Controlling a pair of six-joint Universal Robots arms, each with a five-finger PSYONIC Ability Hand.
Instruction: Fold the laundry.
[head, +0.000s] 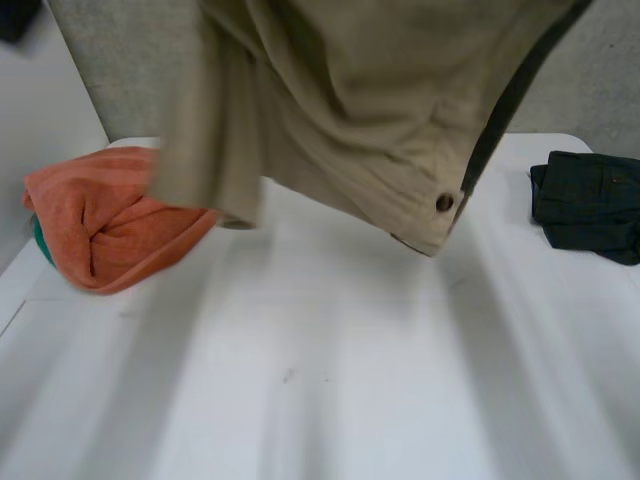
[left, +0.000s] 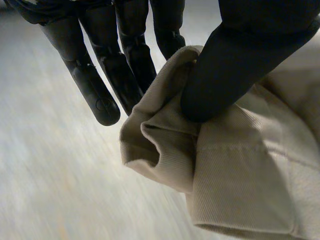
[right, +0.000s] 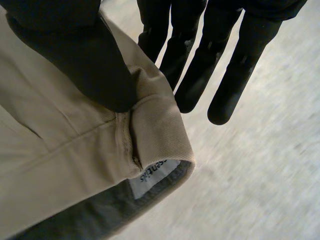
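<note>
The khaki garment (head: 350, 100) hangs so close to my head camera that its upper part is cut off, and it hides the far middle of the surface (head: 320, 380). I can't make out its full shape. What I do get is a hemmed edge hanging at the left and a lower corner with a dark button (head: 444, 203). That hanging edge covers part of the orange cloth (head: 100, 225), which lies bunched at the left of the surface. A sliver of something green (head: 42, 245) peeks out beside the orange cloth, too little for me to tell what it is. A dark garment (head: 590, 205) lies folded at the far right, cut off by the view's edge.

In its own wrist view, my left hand (left: 230, 65) has its thumb pressed onto a bunched fold at a hemmed edge of the khaki cloth. It pinches that fold against the straight fingers (left: 102, 95) behind it. The outermost of those fingers stand clear of the cloth.

My right hand (right: 85, 60) does much the same. Its thumb clamps a thick seamed band near a corner of the garment, with the fingers (right: 230, 75) straight behind it. Just below the thumb a white label (right: 155, 175) shows on the band's dark inner side, its printing only partly readable. Both hands hold the garment up off the surface.
</note>
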